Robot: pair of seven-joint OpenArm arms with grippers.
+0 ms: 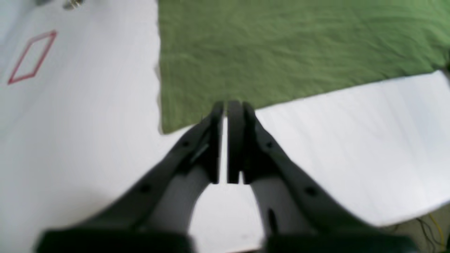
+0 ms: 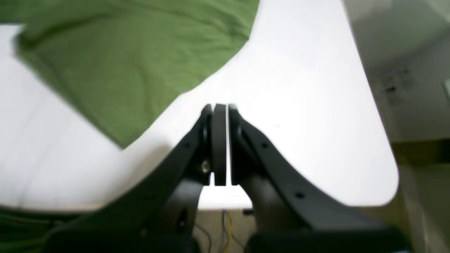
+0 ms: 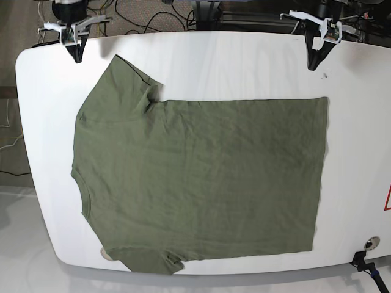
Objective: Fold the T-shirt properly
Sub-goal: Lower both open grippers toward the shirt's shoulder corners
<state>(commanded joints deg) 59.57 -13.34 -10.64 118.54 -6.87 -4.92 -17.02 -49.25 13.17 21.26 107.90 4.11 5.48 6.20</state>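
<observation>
The olive-green T-shirt (image 3: 201,183) lies spread flat on the white table (image 3: 244,61), neck toward the left edge and hem (image 3: 322,171) on the right. One sleeve (image 3: 128,76) points to the far side, the other (image 3: 153,262) to the near edge. My left gripper (image 3: 313,66) is shut and empty over bare table just beyond the far hem corner. In the left wrist view its tips (image 1: 228,103) sit at the edge of the T-shirt (image 1: 281,49). My right gripper (image 3: 77,59) is shut and empty beyond the far sleeve. In the right wrist view it (image 2: 219,105) is apart from the sleeve (image 2: 123,70).
A red outlined mark (image 3: 387,198) is on the table at the right edge; it also shows in the left wrist view (image 1: 31,58). A small metal fitting (image 3: 368,244) and black clamp sit at the near right corner. Cables (image 3: 146,15) lie behind the table.
</observation>
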